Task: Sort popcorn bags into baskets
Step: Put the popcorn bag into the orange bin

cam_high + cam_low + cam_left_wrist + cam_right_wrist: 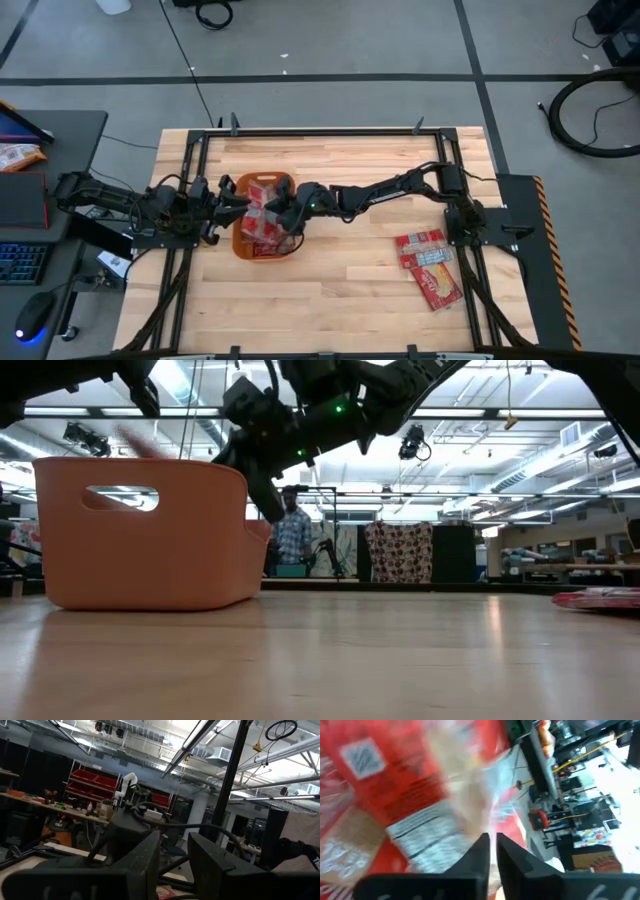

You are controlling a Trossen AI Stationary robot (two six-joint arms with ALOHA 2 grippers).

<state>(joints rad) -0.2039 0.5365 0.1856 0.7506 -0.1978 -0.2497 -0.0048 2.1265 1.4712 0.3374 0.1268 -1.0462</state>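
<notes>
The orange basket (246,186) (150,550) stands left of the table's middle, with a handle slot (120,498) in its near wall. Several red popcorn bags (262,215) are piled inside it. My right gripper (288,218) (492,839) is over the basket's right end, shut on a red popcorn bag (415,785) that fills its wrist view, blurred. My left gripper (222,205) (173,855) is at the basket's left end, only slightly open, with nothing between its fingers. More bags (430,265) (600,597) lie flat on the table's right side. My right gripper pinches a red popcorn bag between its two fingers, at the part of the packet (485,820) just past the fingertips. Blur hides which edge that is. The gripper reaches out from the table's right side over the basket. The packet spreads out beyond the fingers, above the bags in the basket.
Black frame rails (190,180) run along the table's left, far and right edges. Bare wood lies near of the basket and between it and the loose bags. A desk with a keyboard (22,262) stands left of the table. A person (292,535) stands in the room behind.
</notes>
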